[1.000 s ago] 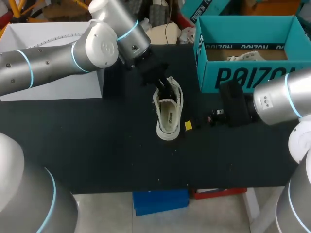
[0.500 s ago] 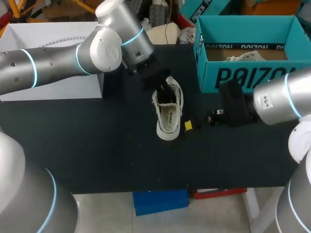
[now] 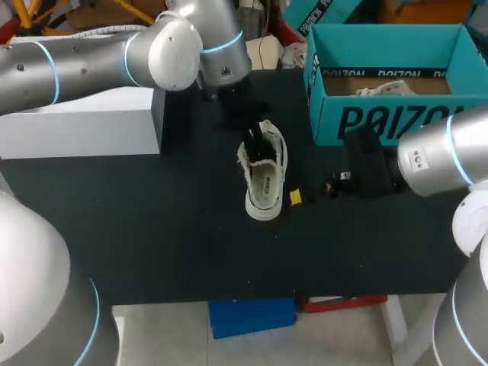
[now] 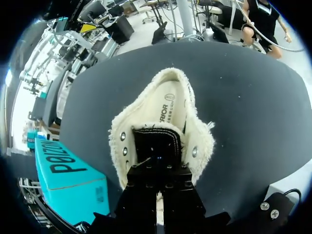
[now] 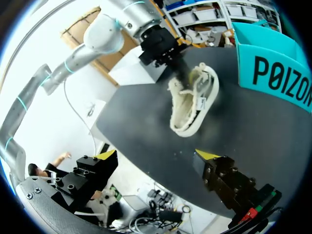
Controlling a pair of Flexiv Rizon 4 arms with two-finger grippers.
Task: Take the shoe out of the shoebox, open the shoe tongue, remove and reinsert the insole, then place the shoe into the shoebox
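A white box (image 3: 84, 126) sits at the far left of the black table (image 3: 152, 229). The left arm comes in over it and reaches down to the middle of the table.

The left gripper (image 4: 157, 168) points down into the laced end of the shoe (image 3: 263, 171). Its two black fingers are pressed close together, with only a thin slit between them. They press on the shoe tongue (image 4: 156, 144), which lies down in the opening and shows a dark lining. The yellow tips are hidden at the tongue.

The shoe is cream-coloured with frayed edges. It rests sole down near the middle of the table, outside the shoebox. Its heel points toward the near edge of the table. The insole (image 4: 170, 105) lies flat inside, visible through the opening.

Just to the right of the shoe hangs the right gripper (image 5: 156, 156), well above the table. Its jaws are spread wide, with the two yellow tips well apart. It holds nothing and touches nothing, and the shoe lies ahead of it, clear of both fingers.

At the far right stands the teal shoebox (image 3: 381, 118), lid off, near the back edge of the table. Something cream-coloured (image 3: 385, 89) lies inside it.
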